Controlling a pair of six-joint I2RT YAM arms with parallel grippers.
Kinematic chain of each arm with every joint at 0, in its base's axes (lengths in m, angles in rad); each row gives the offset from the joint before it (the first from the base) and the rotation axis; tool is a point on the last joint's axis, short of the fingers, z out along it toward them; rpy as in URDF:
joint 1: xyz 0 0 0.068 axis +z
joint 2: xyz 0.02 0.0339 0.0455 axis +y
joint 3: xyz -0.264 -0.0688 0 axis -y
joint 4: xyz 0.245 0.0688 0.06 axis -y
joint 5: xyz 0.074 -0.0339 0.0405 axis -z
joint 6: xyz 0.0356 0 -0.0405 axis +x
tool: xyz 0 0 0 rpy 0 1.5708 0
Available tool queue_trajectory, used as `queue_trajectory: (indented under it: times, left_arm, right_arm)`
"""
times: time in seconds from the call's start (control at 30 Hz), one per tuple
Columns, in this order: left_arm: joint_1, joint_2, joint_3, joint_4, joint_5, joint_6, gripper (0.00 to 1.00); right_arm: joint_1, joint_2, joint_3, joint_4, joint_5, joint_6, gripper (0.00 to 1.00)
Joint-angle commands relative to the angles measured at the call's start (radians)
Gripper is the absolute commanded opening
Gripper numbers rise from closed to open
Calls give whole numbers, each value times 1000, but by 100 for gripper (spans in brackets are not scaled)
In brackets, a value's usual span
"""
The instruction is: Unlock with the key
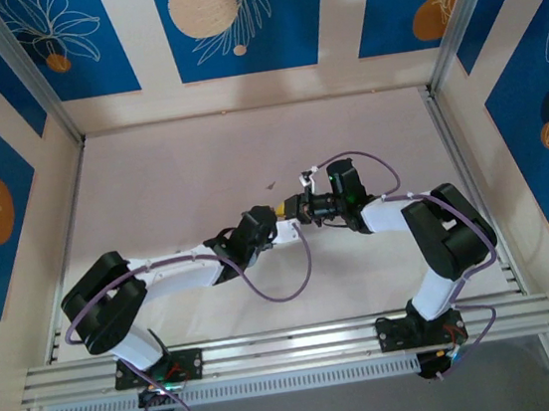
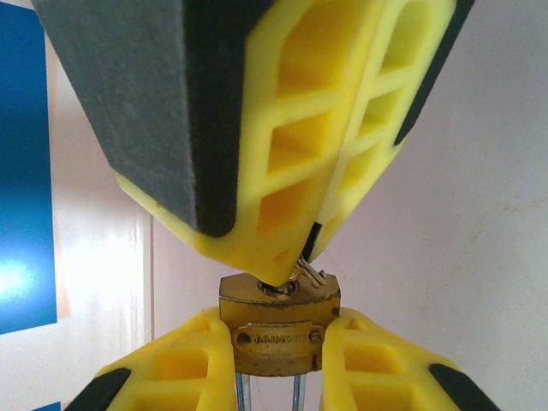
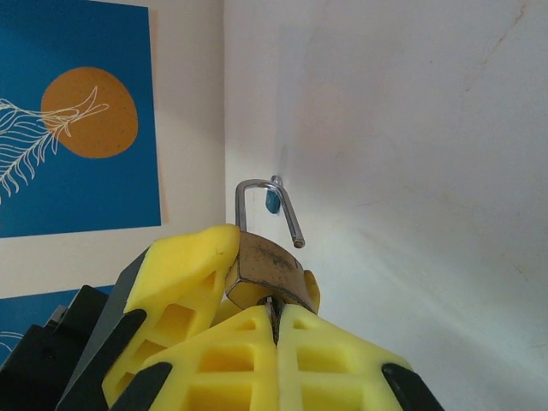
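Tiny key with a dark blue head (image 2: 312,244): mostly buried, just a dark sliver and its wire ring between the pads of the right gripper (image 2: 295,264). That gripper is clamped flat on the key, with its tip at the keyway in the bottom of the small brass padlock (image 2: 276,312). The left gripper (image 2: 278,364) pinches the padlock body from both sides. The silver shackle (image 3: 257,181) points away from the key. Everything is held in the air over mid-table.

I judge this is the turning step. In the right wrist view one shackle leg ends free, outside the body, so I think the lock is sprung or nearly so. I'd twist the right wrist purely about the blade's axis with no side load, since that blade looks bendable. The left clamp should be firm so the body can't spin along. There's a small blue bit (image 3: 272,202) behind the shackle, can't tell what.

Surface: pale matte tabletop (image 1: 181,177), faint scuffs, one dark speck (image 1: 272,186). Room: cream walls with blue panels (image 1: 232,20) showing white leaf lines and orange and cream discs. Aluminium posts, and a rail (image 1: 292,349) at the near edge.
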Motion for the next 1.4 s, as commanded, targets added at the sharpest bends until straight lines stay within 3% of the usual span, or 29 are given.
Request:
queue_trajectory:
  times: [0.0, 0.1, 0.37, 0.93, 1.37]
  left_arm:
    - [-59, -33, 36, 155, 128, -8, 9]
    - [-59, -34, 52, 83, 139, -46, 9]
    - [-41, -20, 113, -120, 220, -154, 9]
    - [-19, 27, 220, -324, 332, -238, 10]
    - [35, 39, 275, -412, 450, -329, 12]
  right_arm:
    - [35, -30, 6, -33, -113, -40, 14]
    - [23, -67, 23, -149, -88, -113, 25]
    - [-22, -169, 44, -400, -12, -316, 35]
    - [-111, -264, 25, -494, -30, -396, 44]
    - [-125, -289, 8, -544, -65, -478, 45]
